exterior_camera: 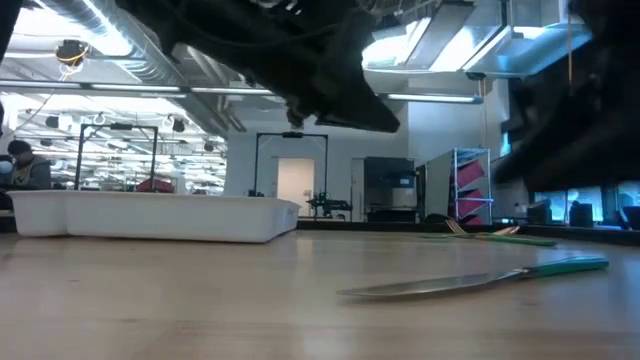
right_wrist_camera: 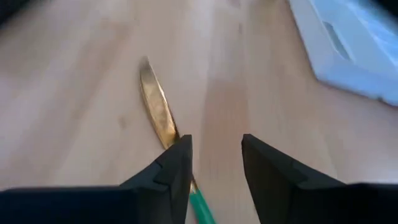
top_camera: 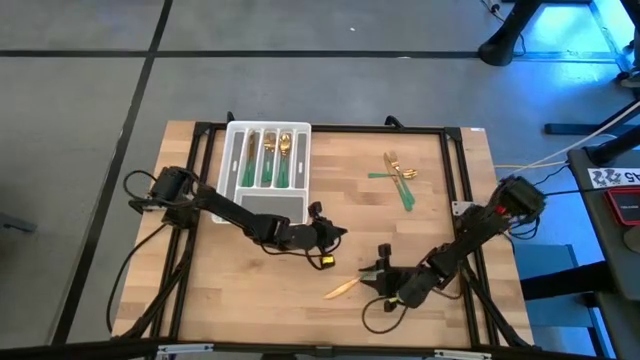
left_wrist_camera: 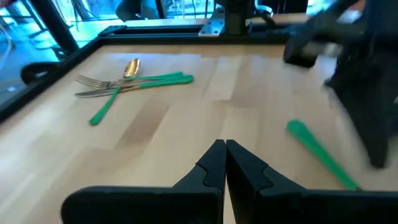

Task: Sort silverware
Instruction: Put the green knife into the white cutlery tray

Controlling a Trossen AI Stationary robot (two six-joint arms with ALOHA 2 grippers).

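A knife (top_camera: 343,288) with a gold blade (right_wrist_camera: 157,109) and a green handle (exterior_camera: 570,265) lies flat on the wood near the table's near edge. My right gripper (top_camera: 378,272) (right_wrist_camera: 216,163) hovers open over its handle end; the handle (right_wrist_camera: 200,208) runs under one finger. My left gripper (top_camera: 338,234) (left_wrist_camera: 225,163) is shut and empty above the table's middle, just right of the tray. A fork and other green-handled pieces (top_camera: 399,176) (left_wrist_camera: 124,84) lie crossed in a small pile toward the far right. More pieces (top_camera: 268,158) lie in the tray's compartments.
The white compartmented tray (top_camera: 232,150) (exterior_camera: 150,215) (right_wrist_camera: 348,50) sits at the far left of the wooden table. A black frame (top_camera: 462,170) borders the tabletop. Bare wood lies between the tray, the pile and the knife. A person (exterior_camera: 25,165) sits far off in the room.
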